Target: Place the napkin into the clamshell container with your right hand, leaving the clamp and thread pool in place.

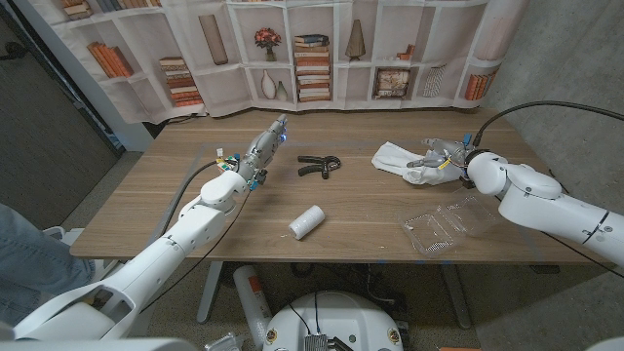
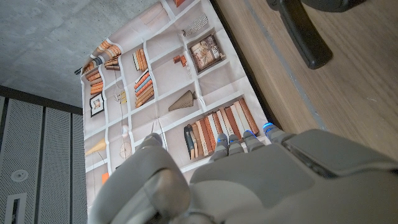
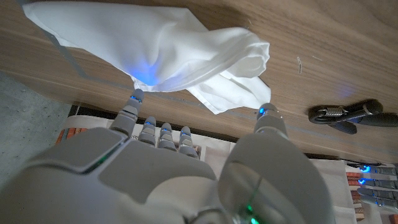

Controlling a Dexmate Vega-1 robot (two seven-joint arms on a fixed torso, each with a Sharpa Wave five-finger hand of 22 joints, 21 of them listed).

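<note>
A crumpled white napkin lies on the wooden table at the right. My right hand is at its right edge, fingers spread and reaching to the cloth's border, thumb apart, nothing held. The clear clamshell container sits near the front edge, below that hand. A black clamp lies at the table's middle. The white thread spool lies on its side nearer the front. My left hand is raised left of the clamp, fingers straight, holding nothing.
A printed bookshelf backdrop hangs behind the table's far edge. A person's knee in jeans shows at the left edge. Bare wood lies between the spool and the container.
</note>
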